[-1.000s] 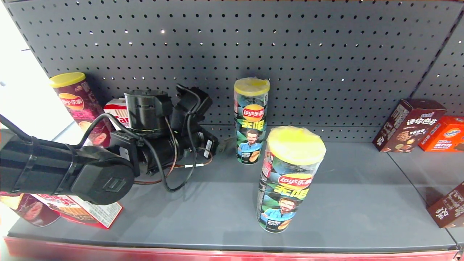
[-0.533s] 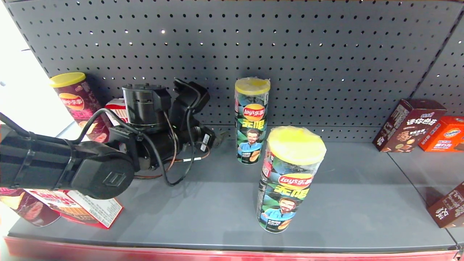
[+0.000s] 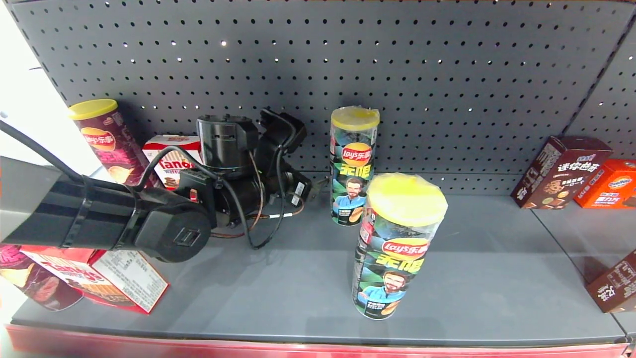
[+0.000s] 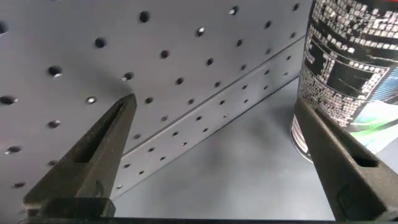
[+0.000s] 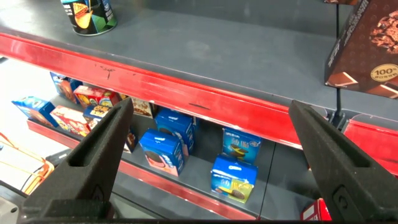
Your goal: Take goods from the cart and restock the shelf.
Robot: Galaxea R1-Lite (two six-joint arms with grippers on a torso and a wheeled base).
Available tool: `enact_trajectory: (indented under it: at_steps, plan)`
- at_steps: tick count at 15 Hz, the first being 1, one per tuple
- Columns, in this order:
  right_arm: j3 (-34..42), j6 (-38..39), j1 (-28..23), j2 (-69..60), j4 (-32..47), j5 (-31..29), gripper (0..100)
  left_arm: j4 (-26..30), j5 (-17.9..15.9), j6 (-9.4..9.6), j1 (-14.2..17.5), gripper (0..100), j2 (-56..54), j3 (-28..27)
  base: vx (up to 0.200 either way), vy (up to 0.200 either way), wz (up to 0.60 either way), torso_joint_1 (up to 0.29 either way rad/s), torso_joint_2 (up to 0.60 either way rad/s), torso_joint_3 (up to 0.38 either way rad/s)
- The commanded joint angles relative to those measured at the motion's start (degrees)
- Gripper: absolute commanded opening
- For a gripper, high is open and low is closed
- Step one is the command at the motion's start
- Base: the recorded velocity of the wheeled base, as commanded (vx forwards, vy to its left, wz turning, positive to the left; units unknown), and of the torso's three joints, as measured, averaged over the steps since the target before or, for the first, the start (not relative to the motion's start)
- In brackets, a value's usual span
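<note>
Two green chip cans with yellow lids stand on the grey shelf (image 3: 487, 278): one at the back (image 3: 354, 164) by the pegboard, one nearer the front (image 3: 397, 243). My left gripper (image 3: 318, 186) lies low on the shelf just left of the rear can. In the left wrist view the left gripper (image 4: 217, 124) is open and holds nothing, with the rear can (image 4: 354, 62) right beside one finger (image 4: 336, 162). My right gripper (image 5: 211, 143) is open and empty, held out in front of the shelf's red front edge (image 5: 186, 87).
A maroon chip can (image 3: 107, 139) and a wafer box (image 3: 171, 159) stand behind the left arm, with a red box (image 3: 99, 278) at the front left. Brown (image 3: 559, 171) and orange (image 3: 608, 184) boxes sit at the right. Blue, red and brown boxes (image 5: 168, 146) stand on the lower shelf.
My left arm has moved right along the shelf toward the rear can, and that can has shifted slightly to the right. The front can has stayed put.
</note>
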Motion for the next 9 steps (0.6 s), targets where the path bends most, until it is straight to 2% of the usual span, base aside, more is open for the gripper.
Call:
enact_trajectory:
  at_steps: [1,6,9]
  plan:
    - [0.00,-0.03,0.03,0.02,0.02,0.01,100,-0.03,-0.01,-0.01,-0.64,100,0.89,-0.88,0.000,0.000,0.00,0.000,0.00,0.000]
    - [0.00,-0.03,0.03,0.02,-0.07,0.01,100,-0.20,0.08,-0.01,-0.72,100,0.10,0.53,0.000,0.000,0.00,0.000,0.00,0.000]
    - [0.00,-0.03,0.03,0.02,-0.07,0.01,100,0.41,-0.10,-0.01,-0.02,100,-6.14,2.20,0.000,0.000,0.00,0.000,0.00,0.000]
